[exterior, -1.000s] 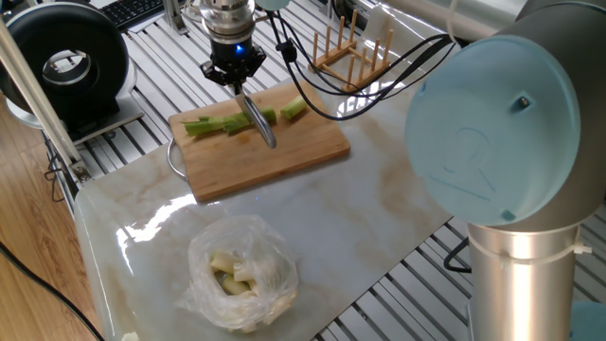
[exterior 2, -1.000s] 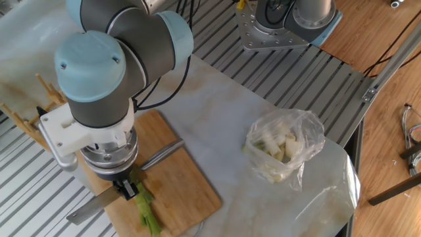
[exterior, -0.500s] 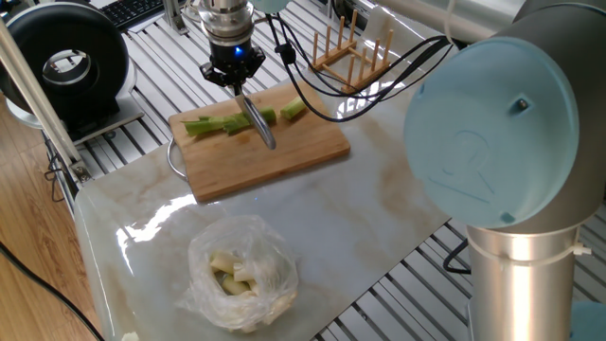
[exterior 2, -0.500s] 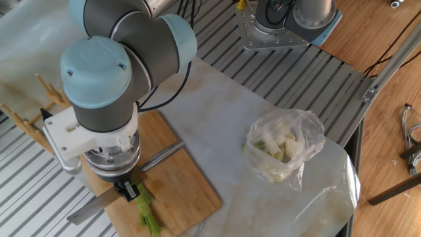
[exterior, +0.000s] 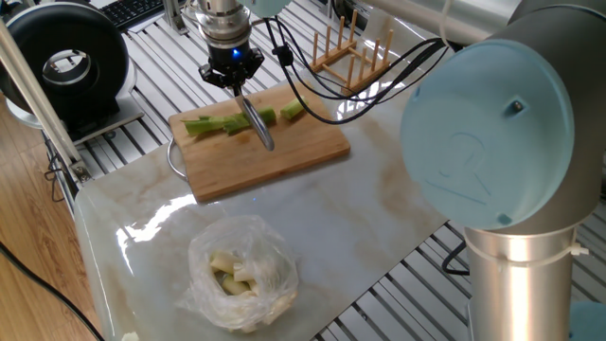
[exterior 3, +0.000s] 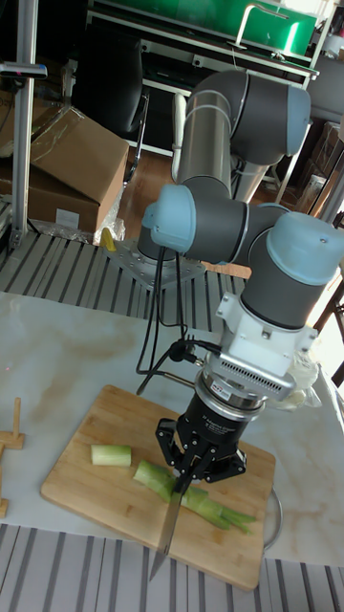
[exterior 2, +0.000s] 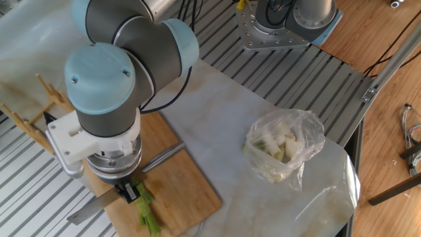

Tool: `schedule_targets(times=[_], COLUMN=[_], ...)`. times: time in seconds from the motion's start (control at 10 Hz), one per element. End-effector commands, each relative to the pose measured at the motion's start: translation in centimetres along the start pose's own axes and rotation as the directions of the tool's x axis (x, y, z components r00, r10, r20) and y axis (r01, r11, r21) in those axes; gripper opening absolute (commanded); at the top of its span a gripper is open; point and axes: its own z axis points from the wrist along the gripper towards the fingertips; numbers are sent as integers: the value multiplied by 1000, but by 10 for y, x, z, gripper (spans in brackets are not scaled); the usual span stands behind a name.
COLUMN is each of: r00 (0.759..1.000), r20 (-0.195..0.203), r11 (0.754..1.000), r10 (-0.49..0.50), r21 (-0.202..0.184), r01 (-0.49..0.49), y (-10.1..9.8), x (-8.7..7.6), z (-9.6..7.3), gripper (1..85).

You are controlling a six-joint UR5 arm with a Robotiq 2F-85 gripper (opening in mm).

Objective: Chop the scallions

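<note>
Claw [exterior 3: 199, 466] clenched on knife [exterior 3: 170, 522], lowered slightly since a moment ago above scallions [exterior 3: 182, 495] on cutting board [exterior 3: 86, 497]: one chunk severed, more cuts due

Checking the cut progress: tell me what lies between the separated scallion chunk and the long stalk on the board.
In the tall fixed view, only bare cutting board lies between the cut chunk and the long stalk.

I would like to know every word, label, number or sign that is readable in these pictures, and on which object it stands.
None can be read.
White band above the gripper: small print, too blurred to read.
Blue cap on the arm: a faint embossed mark, not legible.
Cutting board, scallions, knife and plastic bag: no text seen.
</note>
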Motion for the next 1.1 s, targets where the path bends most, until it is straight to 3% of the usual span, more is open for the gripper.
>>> schedule_targets(times=[0.0, 0.4, 0.6, 0.8, 1.0], r00=[1000, 999, 999, 999, 997], r20=[-5, -21, -20, -42, -68], r11=[1000, 1000, 998, 999, 999], r10=[8, -25, -37, -34, -18], r21=[-6, -18, -42, -27, -46], r01=[-8, 25, 36, 32, 15], y=[4, 4, 0, -4, -3], x=[1, -4, -8, -5, -8], z=[-2, 2, 8, 4, 1], gripper=[10, 10, 10, 10, 10])
